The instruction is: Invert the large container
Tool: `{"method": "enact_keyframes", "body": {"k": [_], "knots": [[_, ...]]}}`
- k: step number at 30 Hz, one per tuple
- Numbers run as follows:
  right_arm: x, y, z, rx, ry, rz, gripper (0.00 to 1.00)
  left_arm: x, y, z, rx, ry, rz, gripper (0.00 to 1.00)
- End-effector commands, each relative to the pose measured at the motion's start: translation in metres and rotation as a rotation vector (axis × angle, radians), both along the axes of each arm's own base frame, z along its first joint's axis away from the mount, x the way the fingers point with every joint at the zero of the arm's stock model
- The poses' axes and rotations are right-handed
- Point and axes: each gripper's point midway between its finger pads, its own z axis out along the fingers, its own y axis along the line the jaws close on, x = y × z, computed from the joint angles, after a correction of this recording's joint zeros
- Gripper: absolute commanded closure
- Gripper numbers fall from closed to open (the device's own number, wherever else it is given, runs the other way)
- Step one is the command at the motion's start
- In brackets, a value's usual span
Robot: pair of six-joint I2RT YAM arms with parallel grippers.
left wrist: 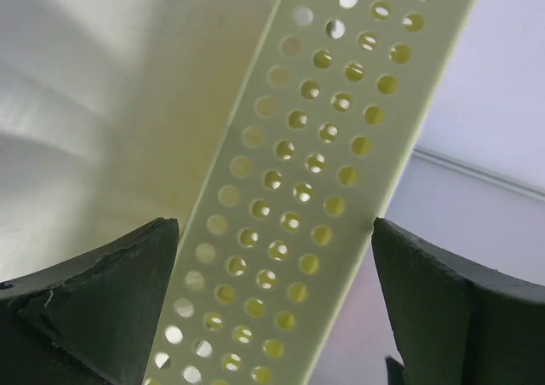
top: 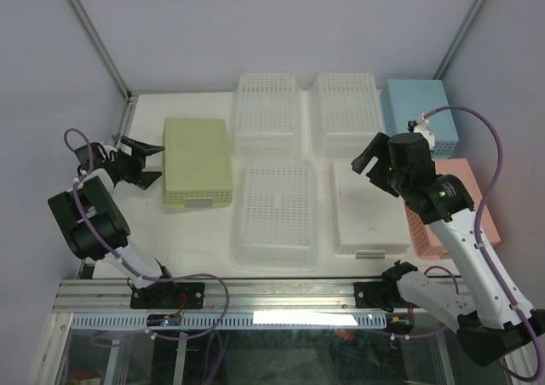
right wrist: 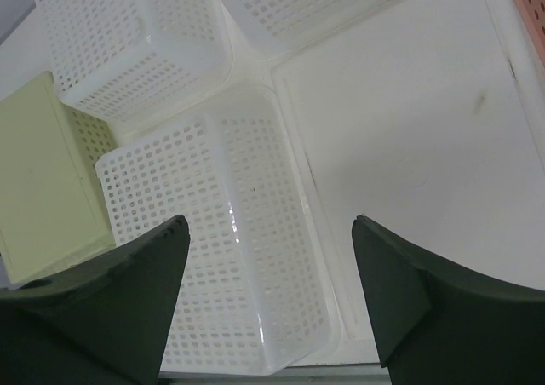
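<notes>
Right gripper [top: 368, 158] — jaws wide — tilts down toward the large container [top: 275, 215]; left gripper [top: 152, 163] gapes beside green basket [top: 197, 162].

A white bench [top: 196, 232] sits between pale grey walls [top: 281, 27]. Thin metal posts [top: 94, 36] go up at 11 and 1 o'clock. At 6 o'clock a silver rail [top: 281, 293] runs across, with a bright white strip [top: 315, 318] just under it.

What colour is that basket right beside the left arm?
The basket is pale yellow-green, clearest in the top external view.
</notes>
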Motion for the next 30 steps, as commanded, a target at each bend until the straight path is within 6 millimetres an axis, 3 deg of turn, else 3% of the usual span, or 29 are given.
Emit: {"method": "enact_keyframes", "body": {"k": [1, 7, 10, 13, 18, 24, 30], "knots": [[0.004, 0.002, 0.01, 0.026, -0.054, 0.005, 0.19, -0.006, 0.031, 0.015, 0.281, 0.044, 0.055, 0.01], [0.004, 0.003, 0.008, 0.026, -0.051, 0.01, 0.18, -0.007, 0.063, 0.069, 0.501, 0.006, 0.189, 0.01], [0.007, 0.005, 0.01, 0.021, -0.055, 0.022, 0.17, -0.002, 0.059, 0.121, 0.659, -0.075, 0.21, 0.01], [0.01, 0.001, 0.011, -0.009, -0.057, 0.018, 0.15, 0.008, 0.027, 0.162, 0.876, -0.12, 0.19, 0.01], [0.009, -0.009, 0.015, -0.07, -0.054, -0.001, 0.1, 0.016, -0.052, 0.209, 0.97, -0.258, 0.051, 0.01], [0.003, -0.029, 0.017, -0.14, -0.052, -0.058, 0.06, 0.007, -0.132, 0.235, 1.011, -0.412, -0.112, 0.01], [0.002, -0.04, 0.02, -0.172, -0.072, -0.1, 0.04, 0.001, -0.177, 0.249, 0.982, -0.502, -0.203, 0.01]]}}
